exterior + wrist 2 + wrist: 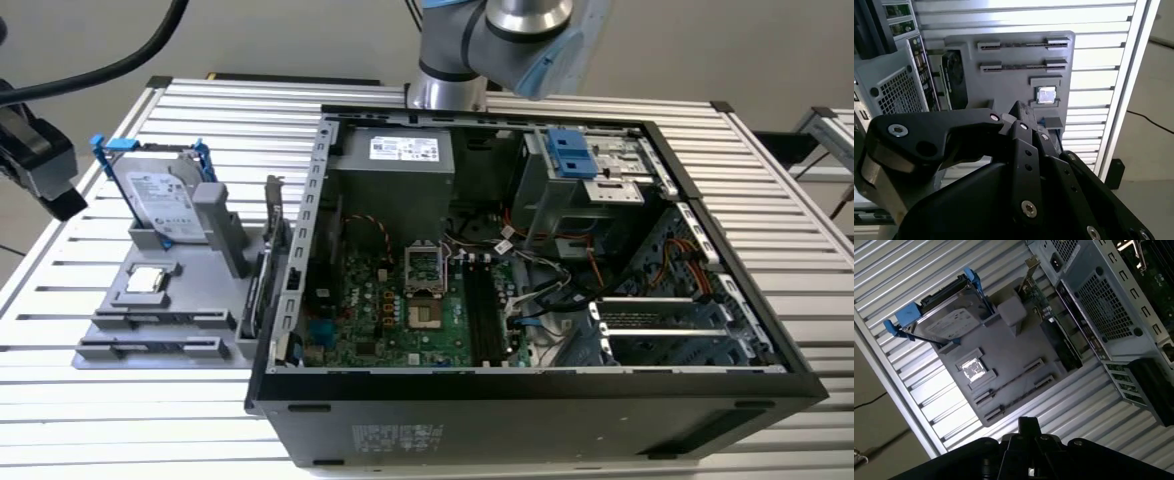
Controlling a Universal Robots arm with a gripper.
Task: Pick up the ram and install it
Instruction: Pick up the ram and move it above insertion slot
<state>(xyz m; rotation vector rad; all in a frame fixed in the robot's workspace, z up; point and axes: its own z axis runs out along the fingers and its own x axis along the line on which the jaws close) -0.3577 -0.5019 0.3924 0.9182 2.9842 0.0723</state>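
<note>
Although the gripper [1016,114] is seen drawn together in both wrist views, nothing is clamped in it, and it is held clear of the grey tray [1004,95]. The ram [1021,44] is found on that tray, stood on edge in a slotted holder at one end and seen as a thin dark strip between two clips. A second holder of the same kind is set just beside it. A small silver chip [1046,94] is laid near the holders, and a hard drive [160,195] in a blue frame is propped upright at the tray's other end. In the exterior view, the tray is placed on the slatted table [120,420], just beside the open computer case [534,405], on the exterior view's left.
</note>
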